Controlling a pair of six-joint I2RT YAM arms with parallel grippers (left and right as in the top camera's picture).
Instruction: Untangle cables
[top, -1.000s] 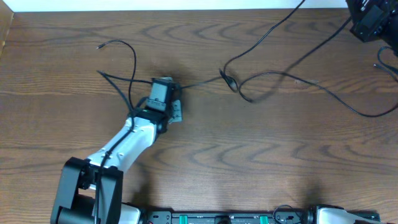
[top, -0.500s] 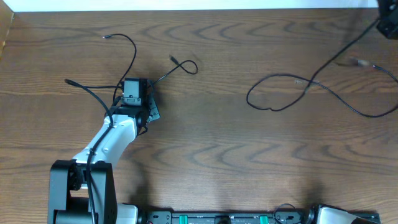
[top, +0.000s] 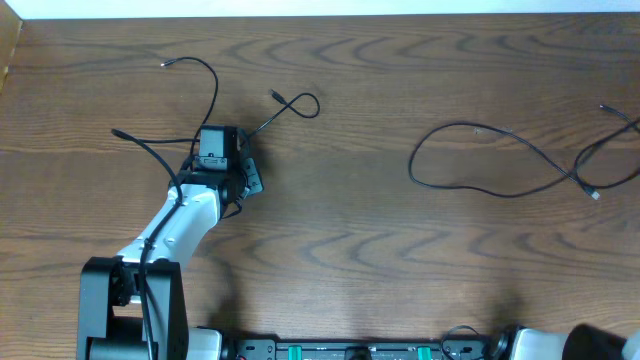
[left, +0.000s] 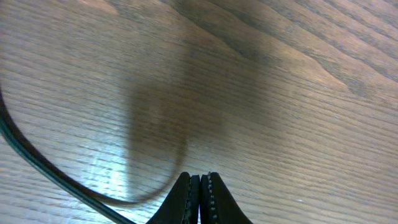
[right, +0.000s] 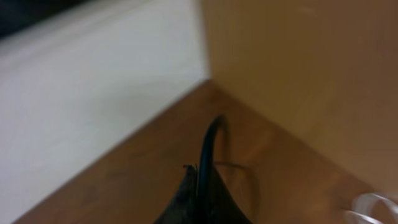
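Note:
Thin black cables (top: 216, 88) gather at my left gripper (top: 235, 160) on the left of the wooden table. One strand ends in a small loop and plug (top: 316, 104). In the left wrist view the left gripper (left: 199, 180) has its tips pressed together, and a cable (left: 37, 167) runs off from under its left finger. A separate cable (top: 475, 125) lies in a wide loop at the right and leaves by the right edge. My right gripper (right: 200, 171) is out of the overhead view and is shut on a black cable (right: 210, 140) that sticks up between its fingers.
The white wall strip (top: 300, 8) runs along the table's far edge. A pale side panel (top: 8, 45) stands at the left. The right wrist view shows a wooden side panel (right: 298, 81) meeting the white wall (right: 93, 93). The arms' base rail (top: 350, 350) lies along the near edge.
My left gripper moved left and its cables came with it. The right-hand cable was pulled away to the right, so the two groups now lie apart. The right gripper left the overhead view.

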